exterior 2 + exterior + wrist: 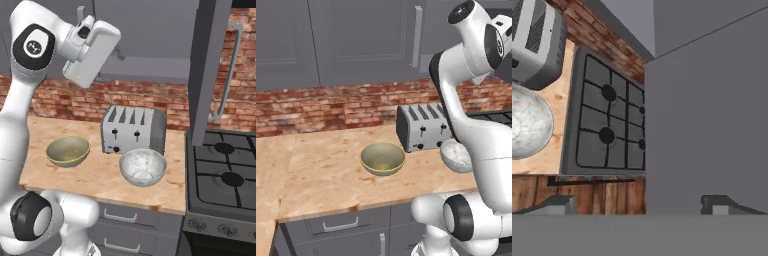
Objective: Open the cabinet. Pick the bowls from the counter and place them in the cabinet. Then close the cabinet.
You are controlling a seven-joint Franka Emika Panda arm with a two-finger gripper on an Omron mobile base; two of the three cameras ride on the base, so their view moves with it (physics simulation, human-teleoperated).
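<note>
While the claw (pixel 640 204) hangs high with fingers apart beside the swung-open cabinet door (pixel 207 70), the olive-tan bowl (pixel 382 158) and marbled white bowl (pixel 143 167) rest on the bench (pixel 321 175) near the toaster (pixel 132 131).

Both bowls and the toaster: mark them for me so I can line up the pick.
Olive-tan bowl (pixel 382 158), left base view, inside of the bowl.
White marbled bowl (pixel 143 166), right base view, inside of the bowl.
Toaster (pixel 131 133), right base view, front face.
</note>
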